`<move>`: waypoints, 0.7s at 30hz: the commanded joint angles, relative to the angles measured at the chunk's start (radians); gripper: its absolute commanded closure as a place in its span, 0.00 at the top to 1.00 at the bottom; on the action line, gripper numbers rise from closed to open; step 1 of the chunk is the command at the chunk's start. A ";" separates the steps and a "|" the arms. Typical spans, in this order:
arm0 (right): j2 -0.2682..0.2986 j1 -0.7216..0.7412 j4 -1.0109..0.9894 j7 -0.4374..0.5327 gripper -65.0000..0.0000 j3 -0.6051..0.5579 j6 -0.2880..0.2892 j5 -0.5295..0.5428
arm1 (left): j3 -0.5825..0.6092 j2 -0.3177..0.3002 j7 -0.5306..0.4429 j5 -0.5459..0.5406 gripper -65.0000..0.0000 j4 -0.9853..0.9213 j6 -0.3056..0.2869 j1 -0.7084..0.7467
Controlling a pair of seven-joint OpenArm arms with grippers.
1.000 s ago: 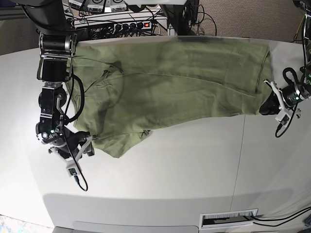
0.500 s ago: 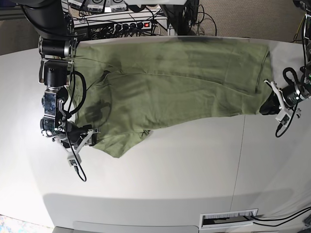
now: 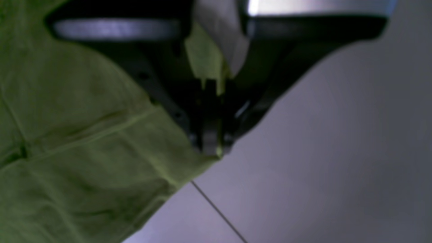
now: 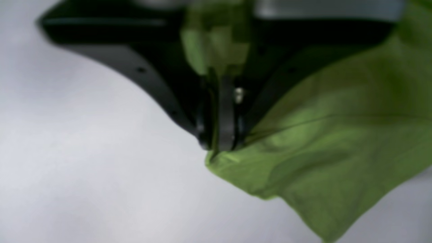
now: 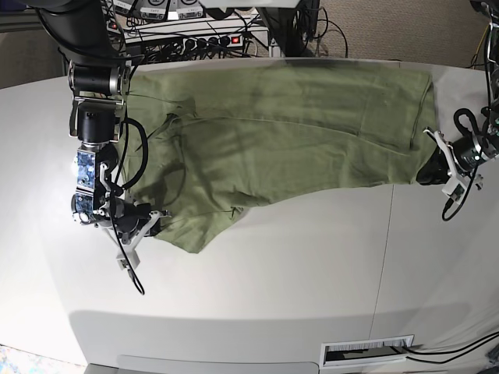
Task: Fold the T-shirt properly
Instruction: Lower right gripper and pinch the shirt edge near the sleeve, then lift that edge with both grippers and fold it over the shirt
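Spread lengthwise across the far half of a smooth, pale grey-white tabletop (image 5: 257,288): a plain olive-green short-sleeved T-shirt of thin soft fabric (image 5: 273,140), folded over itself, with a long crease running along its middle and a loose rumpled flap hanging toward the near edge at the base view's left. Reaches the table's far rim, with one end at each arm.

At the base view's right, just off the shirt's lower corner: the left gripper (image 5: 433,168), black with white trim. Seen from its wrist camera, left gripper (image 3: 211,148) pressed together on a thin fold of the green cloth, hem stitching visible beside it and a thin dark seam line (image 3: 219,212) crossing the bare tabletop below.

At the base view's left, low on the rumpled flap: the right gripper (image 5: 153,222), dark, on a black jointed arm (image 5: 95,117) trailing a looped black cable (image 5: 129,269). From its wrist camera, right gripper (image 4: 221,143) also pinching shut on a bunched corner of the fabric, cloth draping away to the side over the plain grey surface.

Behind the table: a white power strip with a red switch (image 5: 222,39), tangled dark cables, grey carpeted floor (image 5: 390,31). On the near edge, a white slotted vent plate (image 5: 366,352).
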 commanded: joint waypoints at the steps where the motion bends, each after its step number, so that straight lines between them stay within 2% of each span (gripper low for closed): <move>1: 0.006 0.019 0.008 -0.042 0.00 0.001 0.006 -0.007 | -0.012 -0.027 -0.024 -0.018 0.00 0.013 0.000 -0.016; 6: 0.011 0.019 0.014 -0.059 0.00 0.001 0.006 -0.003 | -0.012 -0.027 -0.027 -0.018 0.00 0.013 0.000 -0.016; 14: 0.019 0.016 0.165 -0.227 0.00 0.001 0.006 0.096 | -0.012 -0.028 -0.025 -0.019 0.00 0.024 0.000 -0.016; 17: 0.037 -0.006 0.242 -0.287 0.00 0.001 0.007 0.126 | -0.012 -0.034 -0.023 -0.020 0.00 0.053 0.000 -0.011; 21: 0.092 -0.067 0.375 -0.322 0.00 0.001 0.006 0.208 | -0.012 -0.062 -0.022 -0.052 0.00 0.132 0.000 0.024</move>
